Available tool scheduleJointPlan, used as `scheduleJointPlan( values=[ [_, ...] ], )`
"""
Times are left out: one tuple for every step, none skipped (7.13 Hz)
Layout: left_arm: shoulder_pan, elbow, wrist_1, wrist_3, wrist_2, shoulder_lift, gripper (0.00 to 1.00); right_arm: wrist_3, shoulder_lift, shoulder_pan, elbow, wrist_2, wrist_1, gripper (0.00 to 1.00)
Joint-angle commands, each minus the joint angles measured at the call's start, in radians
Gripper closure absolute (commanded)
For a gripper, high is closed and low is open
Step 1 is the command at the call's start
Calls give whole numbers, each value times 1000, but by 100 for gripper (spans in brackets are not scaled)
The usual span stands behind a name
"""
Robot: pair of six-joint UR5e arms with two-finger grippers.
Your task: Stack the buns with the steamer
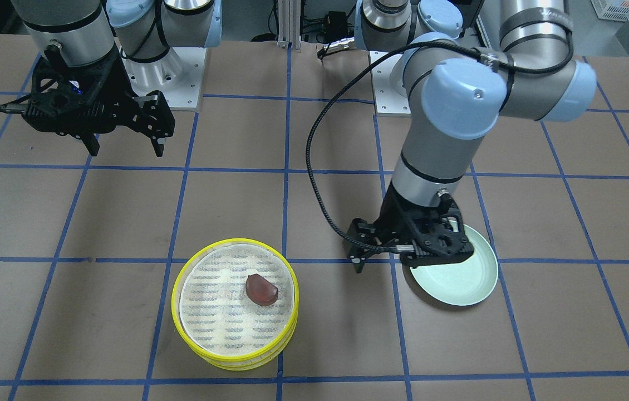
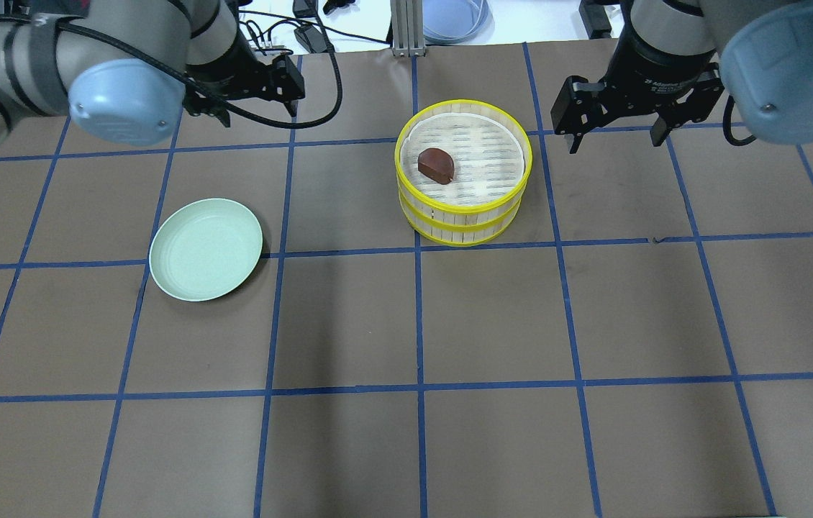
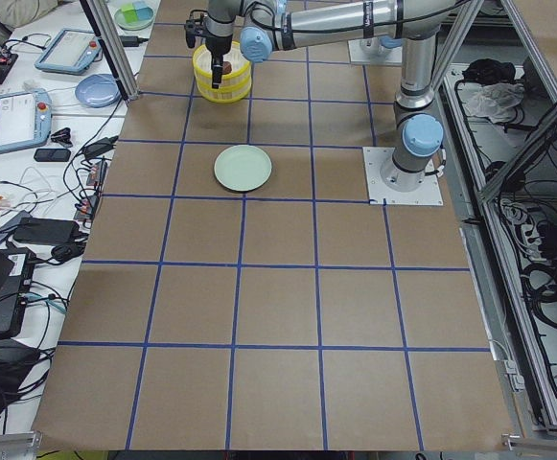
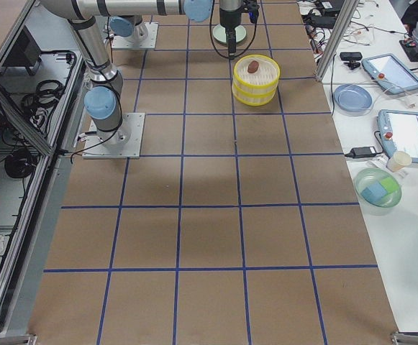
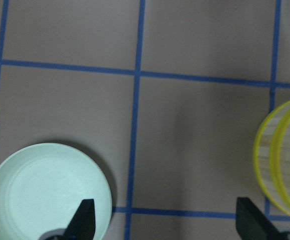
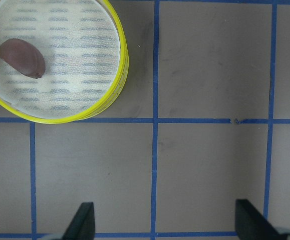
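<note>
From overhead, the steamer stands with both tiers stacked at the table's 12 o'clock. The pale green plate lies at its 8 o'clock. My right gripper, fingers spread and empty, hangs nearer, at the stack's 2 o'clock. The left gripper, likewise spread, is at 10. The brown bun sits in the top tier, long axis 10-to-4.

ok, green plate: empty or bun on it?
Empty: the plate is bare inside in the overhead view. The brown bun lies in the upper steamer tray.
</note>
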Motion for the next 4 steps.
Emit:
scheduleJointPlan(
  values=[
    [85,2,-223,173,20,94,1,2,1,0,2,-6,1,0],
    [91,4,-283,175,20,138,1,1,1,0,2,-4,-1,0],
    [91,2,-321,181,19,169,0,-1,3,0,2,-3,1,0],
    [91,2,-339,189,17,185,0,-1,3,0,2,-3,2,0]
  ],
)
